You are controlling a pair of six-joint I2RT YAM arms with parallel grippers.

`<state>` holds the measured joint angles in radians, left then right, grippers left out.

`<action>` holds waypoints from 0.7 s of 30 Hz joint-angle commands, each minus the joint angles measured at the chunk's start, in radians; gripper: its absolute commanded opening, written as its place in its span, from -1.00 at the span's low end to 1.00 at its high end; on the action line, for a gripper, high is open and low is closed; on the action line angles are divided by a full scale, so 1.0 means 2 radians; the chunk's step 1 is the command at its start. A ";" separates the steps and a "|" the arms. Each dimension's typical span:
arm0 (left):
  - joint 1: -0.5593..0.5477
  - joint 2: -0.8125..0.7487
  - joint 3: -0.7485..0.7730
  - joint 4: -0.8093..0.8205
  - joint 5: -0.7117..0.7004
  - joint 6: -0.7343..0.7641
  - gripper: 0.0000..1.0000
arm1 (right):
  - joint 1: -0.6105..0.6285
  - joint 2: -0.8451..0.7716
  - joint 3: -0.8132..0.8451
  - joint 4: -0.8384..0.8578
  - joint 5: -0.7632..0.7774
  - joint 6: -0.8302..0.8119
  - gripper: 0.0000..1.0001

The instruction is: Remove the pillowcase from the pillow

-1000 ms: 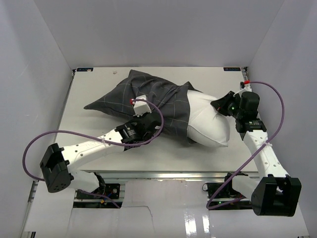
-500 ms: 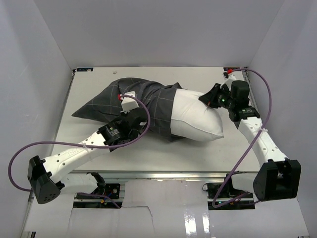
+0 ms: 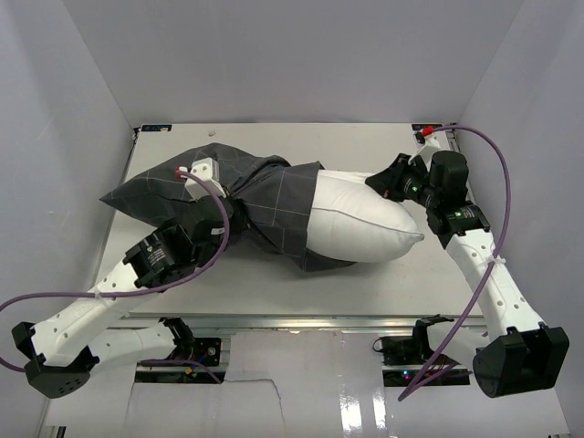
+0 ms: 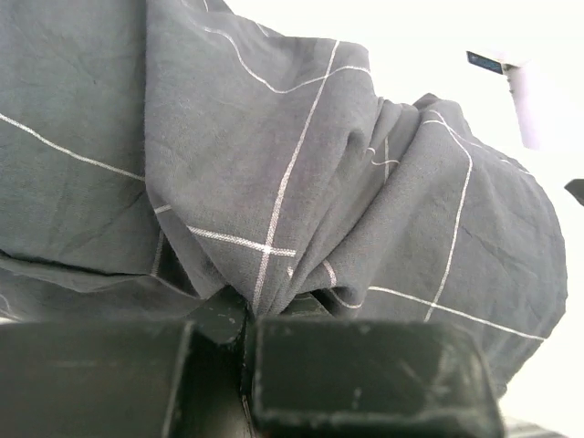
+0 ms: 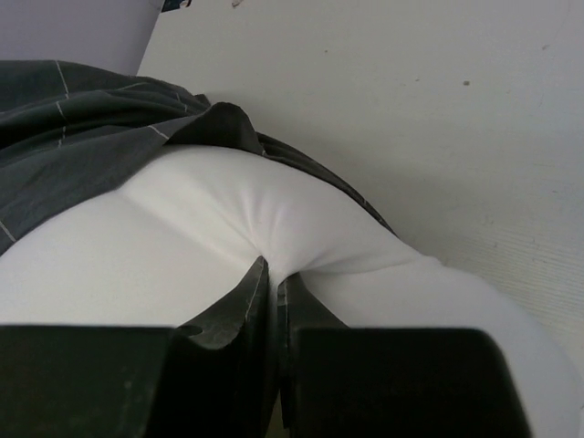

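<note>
The dark grey checked pillowcase (image 3: 260,192) lies across the middle of the table, stretched out to the left. It still covers the left end of the white pillow (image 3: 356,224), whose right half is bare. My left gripper (image 3: 228,208) is shut on a bunched fold of the pillowcase (image 4: 301,164), and the cloth runs up out of its closed tips (image 4: 246,306). My right gripper (image 3: 374,181) is at the pillow's far right edge. It is shut on a pinch of the white pillow (image 5: 182,237) fabric, which puckers at the tips (image 5: 272,269). The pillowcase (image 5: 82,128) edge shows behind.
The white table (image 3: 365,146) is boxed in by pale walls on the left (image 3: 64,137), back and right. Purple cables (image 3: 497,182) loop off both arms. The left arm's elbow (image 3: 160,260) sits low over the table's front left.
My left gripper has drawn the pillowcase well to the left, baring more of the pillow. My right gripper has kept its pinch and shifted up and to the left.
</note>
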<state>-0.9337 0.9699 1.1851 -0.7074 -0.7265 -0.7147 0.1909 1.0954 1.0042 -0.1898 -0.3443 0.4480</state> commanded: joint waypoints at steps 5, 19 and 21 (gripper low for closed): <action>0.010 -0.051 0.039 -0.006 -0.052 0.005 -1.00 | -0.006 0.021 0.031 -0.001 -0.026 -0.025 -0.85; 0.033 0.065 0.084 0.081 -0.053 0.094 -1.00 | 0.002 0.195 0.167 -0.005 -0.060 -0.071 0.87; 0.045 0.076 0.088 0.087 -0.042 0.097 -1.00 | 0.002 0.196 0.203 -0.024 -0.039 -0.084 0.95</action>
<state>-0.8680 1.1526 1.3041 -0.7025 -0.7723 -0.5507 0.1970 1.5215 1.2667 -0.2428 -0.4610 0.3599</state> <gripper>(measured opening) 0.073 0.966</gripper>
